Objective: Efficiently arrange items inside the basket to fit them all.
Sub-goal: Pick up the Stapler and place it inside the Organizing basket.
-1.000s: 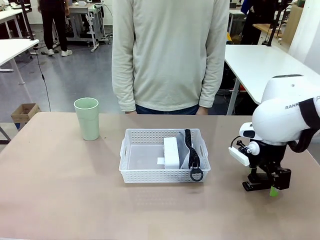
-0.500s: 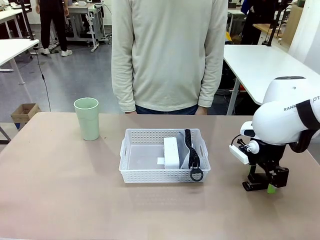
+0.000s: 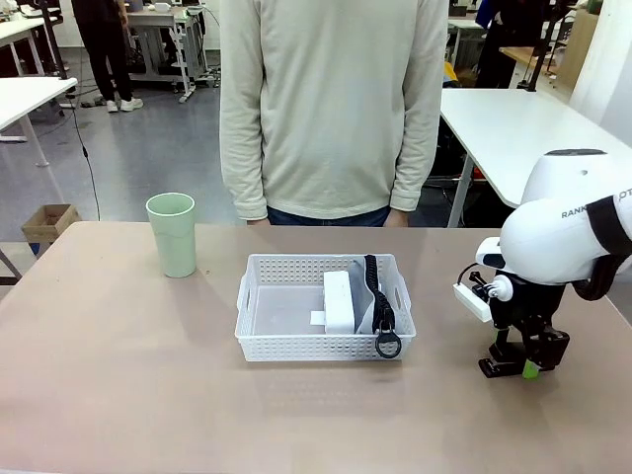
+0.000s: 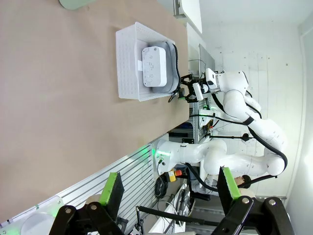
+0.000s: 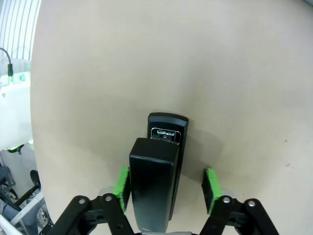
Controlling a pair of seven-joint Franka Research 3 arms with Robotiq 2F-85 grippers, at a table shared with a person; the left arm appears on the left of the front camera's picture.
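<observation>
1. Lower right in the front view, the right end effector (image 3: pixel 514 366) straddles a boxy black stapler (image 3: pixel 491 368) on the matte tan surface (image 3: pixel 148 375), pads closing.
2. The left end effector (image 4: pixel 168 188) gapes wide.
3. The lattice-walled white basket (image 3: pixel 316 348) sits centre.

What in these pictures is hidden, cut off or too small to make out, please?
Right wrist view: the rear end of the stapler is cut off at the bottom edge, under the right gripper.
Front view: the right gripper covers most of the stapler.
Front view: the white box hides the side of the pouch, so any lettering is unreadable.
Left wrist view: the top edge cuts off most of the tumbler.
</observation>
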